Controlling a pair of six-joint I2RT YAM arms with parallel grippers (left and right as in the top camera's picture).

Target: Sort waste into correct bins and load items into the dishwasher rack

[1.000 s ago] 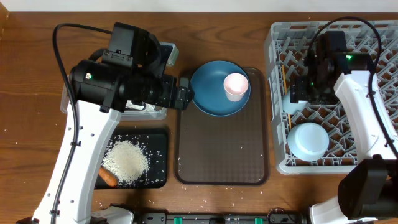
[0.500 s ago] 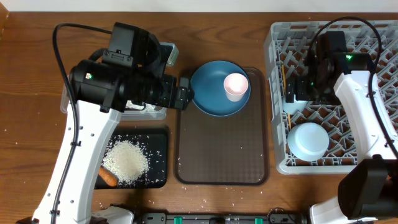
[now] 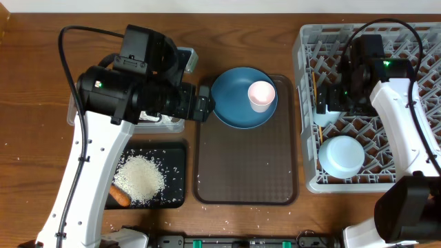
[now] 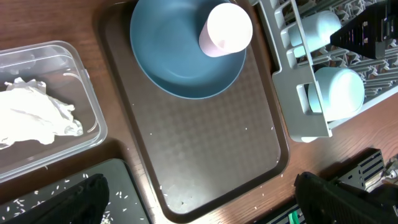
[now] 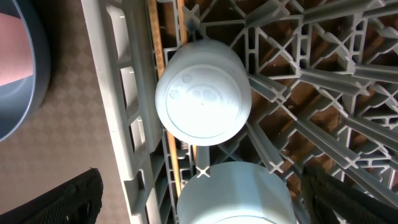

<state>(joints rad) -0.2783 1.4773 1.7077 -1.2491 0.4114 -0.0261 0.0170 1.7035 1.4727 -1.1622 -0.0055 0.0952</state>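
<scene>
The wooden table [image 3: 27, 158] bears a clear tub [image 4: 84, 81], black tray [image 3: 176, 162], brown tray [image 3: 248, 165] and grey rack [image 3: 304, 103].

Blue plate [image 3: 231, 105], pale pink cup [image 3: 261, 94], grey rack [image 3: 308, 148], brown tray [image 3: 248, 165]

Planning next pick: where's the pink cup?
Overhead, the pink cup stands on the blue plate at the brown tray's far end, left of the rack.

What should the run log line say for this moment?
left gripper open, empty | right gripper open above light-blue cup in rack | pink cup on blue plate | paper in clear tub | rice on black tray
</scene>
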